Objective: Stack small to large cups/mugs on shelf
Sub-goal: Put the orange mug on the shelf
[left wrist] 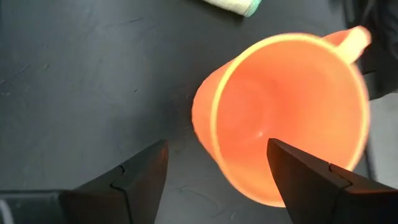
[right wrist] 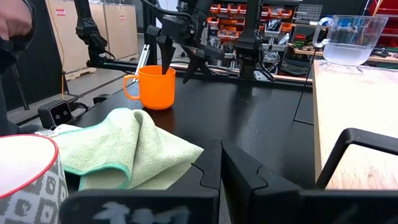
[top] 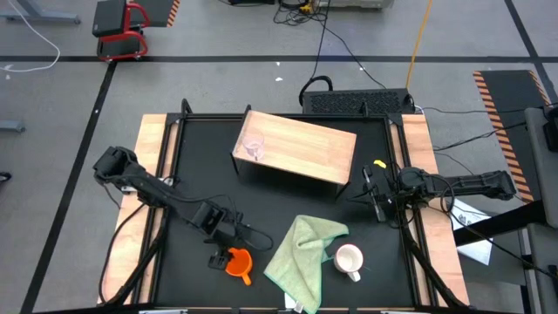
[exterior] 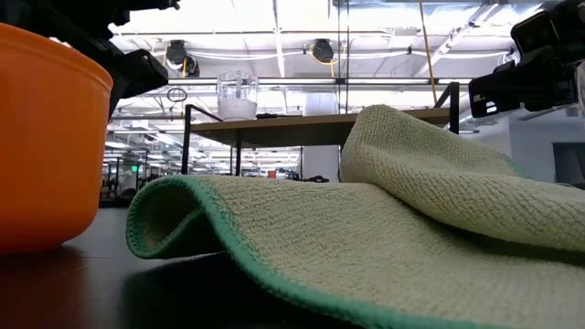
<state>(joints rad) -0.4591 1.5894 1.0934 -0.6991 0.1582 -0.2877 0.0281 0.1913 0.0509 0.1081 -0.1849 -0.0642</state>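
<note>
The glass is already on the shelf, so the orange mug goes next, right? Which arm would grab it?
Probably the left. Its hand hangs open right above the orange mug, fingers either side of the rim. The right hand, shut, sits by the shelf, with the green cloth lying between it and the mug.

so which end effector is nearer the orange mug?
Left. The left end effector hangs open right above the orange mug; the right end effector, shut, is across the table by the shelf.
</note>
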